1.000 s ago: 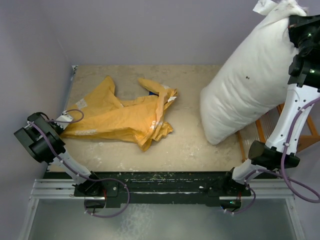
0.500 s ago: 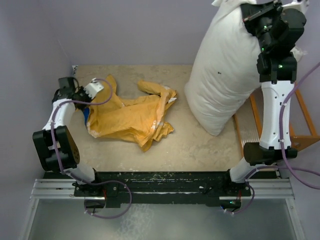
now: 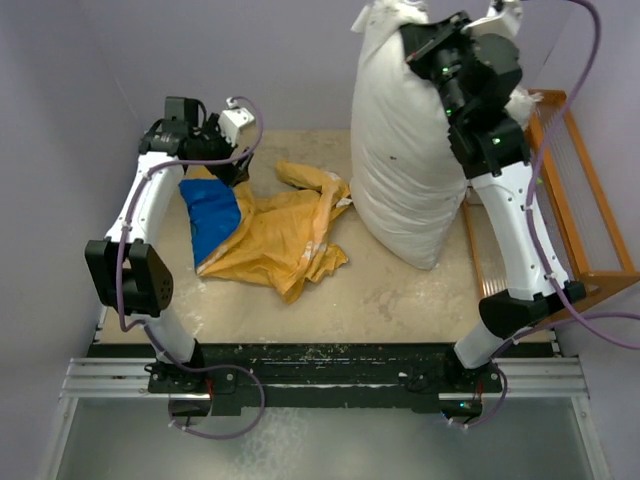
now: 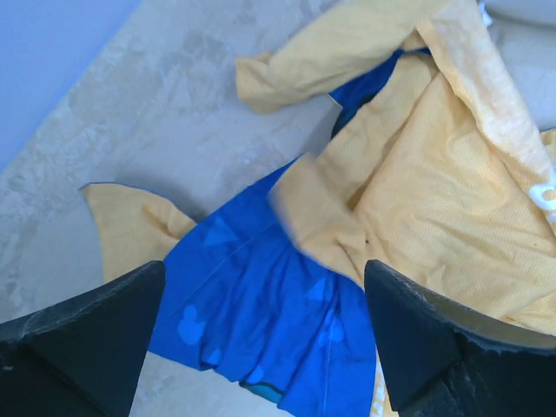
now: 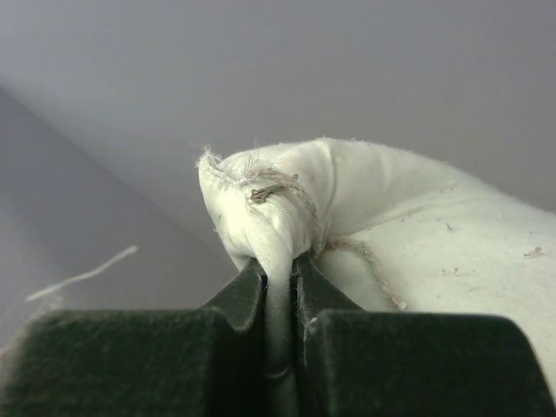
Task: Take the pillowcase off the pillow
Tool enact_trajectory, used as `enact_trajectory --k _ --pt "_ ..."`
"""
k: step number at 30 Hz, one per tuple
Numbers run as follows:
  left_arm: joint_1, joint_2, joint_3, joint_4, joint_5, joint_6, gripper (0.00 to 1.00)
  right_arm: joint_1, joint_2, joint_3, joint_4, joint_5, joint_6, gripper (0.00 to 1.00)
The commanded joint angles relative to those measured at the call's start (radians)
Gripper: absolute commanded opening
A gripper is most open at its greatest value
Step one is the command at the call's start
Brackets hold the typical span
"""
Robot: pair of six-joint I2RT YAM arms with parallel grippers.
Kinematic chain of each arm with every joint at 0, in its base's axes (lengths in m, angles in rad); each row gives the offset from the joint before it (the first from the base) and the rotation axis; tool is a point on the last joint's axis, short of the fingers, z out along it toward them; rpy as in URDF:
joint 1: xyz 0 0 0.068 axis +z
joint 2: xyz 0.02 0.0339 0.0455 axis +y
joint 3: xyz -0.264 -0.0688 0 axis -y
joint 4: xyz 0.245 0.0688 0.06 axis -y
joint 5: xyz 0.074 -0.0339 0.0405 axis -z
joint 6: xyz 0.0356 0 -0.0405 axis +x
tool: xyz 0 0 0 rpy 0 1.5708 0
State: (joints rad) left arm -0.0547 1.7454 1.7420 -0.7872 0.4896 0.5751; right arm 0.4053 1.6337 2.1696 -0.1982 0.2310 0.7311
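Note:
The pillowcase (image 3: 275, 240) lies crumpled on the table, left of centre, yellow-orange inside out, with a bright blue flap (image 3: 212, 215) folded over its left end. My left gripper (image 3: 233, 163) hovers above that end, open and empty. In the left wrist view the blue printed cloth (image 4: 261, 321) and yellow cloth (image 4: 434, 200) lie below the left gripper (image 4: 265, 269), clear of its fingers (image 4: 95, 321). The white pillow (image 3: 405, 170) hangs upright at the back right, lower end at the table. My right gripper (image 3: 418, 40) is shut on its top corner. The right wrist view shows the right gripper (image 5: 280, 265) pinching the pillow (image 5: 408, 234) corner.
A wooden rack (image 3: 575, 200) stands on the table's right end, beside the right arm. Purple walls close in the left and back sides. Bare table (image 3: 400, 300) shows in front of the pillow and pillowcase.
My left arm rose from the table's left edge, lifted the pillowcase's left end and let go, leaving the blue side folded over. My right arm carried the pillow leftward to hang upright.

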Motion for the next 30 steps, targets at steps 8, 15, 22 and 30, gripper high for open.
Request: enact_trajectory --k 8,15,22,30 --pt "0.437 -0.057 0.053 -0.169 0.200 0.067 0.99 0.400 0.113 -0.157 0.174 0.177 -0.065 0.00" --pt "0.593 -0.124 -0.099 -0.204 0.280 0.163 0.99 0.522 0.246 -0.345 0.276 0.107 0.107 0.00" --pt "0.634 -0.108 -0.104 -0.227 0.308 0.162 0.99 0.587 0.420 -0.360 0.326 0.011 0.111 0.00" --pt "0.635 -0.110 -0.156 -0.190 0.324 0.144 0.99 0.590 0.502 -0.318 0.380 -0.179 0.111 0.49"
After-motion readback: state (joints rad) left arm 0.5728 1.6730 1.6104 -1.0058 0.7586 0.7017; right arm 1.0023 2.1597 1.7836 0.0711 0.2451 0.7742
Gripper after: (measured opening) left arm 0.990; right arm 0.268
